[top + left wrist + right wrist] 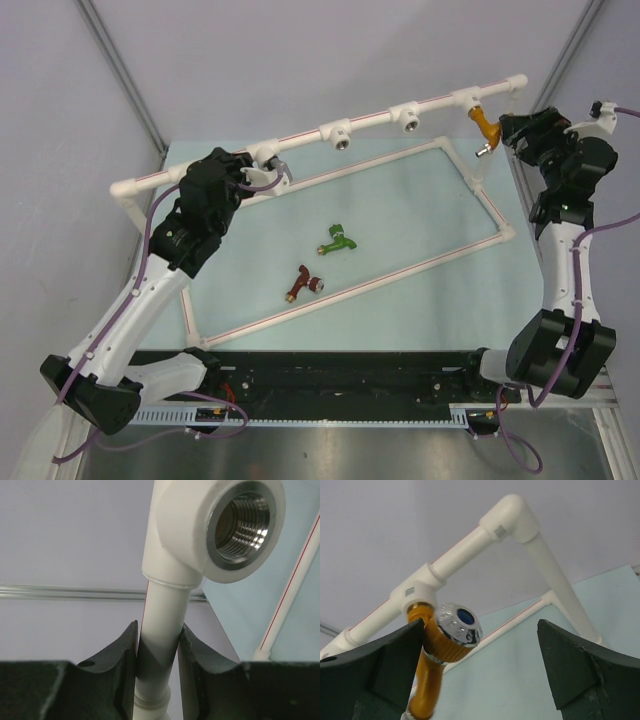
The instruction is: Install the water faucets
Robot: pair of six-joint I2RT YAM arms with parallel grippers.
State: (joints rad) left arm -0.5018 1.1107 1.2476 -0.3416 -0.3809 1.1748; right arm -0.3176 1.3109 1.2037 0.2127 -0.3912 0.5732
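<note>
White pipe frame (372, 121) stands on a pale green table (400, 210). Orange-yellow faucet (485, 125) hangs from the tee at the right end of the top rail, its chrome cap blue-centred. Right gripper (480, 645): jaws wide apart, one finger just beside that faucet, nothing held. Left gripper (157, 655): clamped on the top rail next to a silver-ringed socket (240, 525). Green faucet (337, 240) and red-brown faucet (304, 284) lie loose on the table inside the frame, near each other.

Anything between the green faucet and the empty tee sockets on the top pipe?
Only the frame's far bottom rail crosses the mat between the green faucet and the empty tee sockets. It lies low, so lifting over should clear it. The left gripper clamps the top pipe beside the leftmost socket.
</note>
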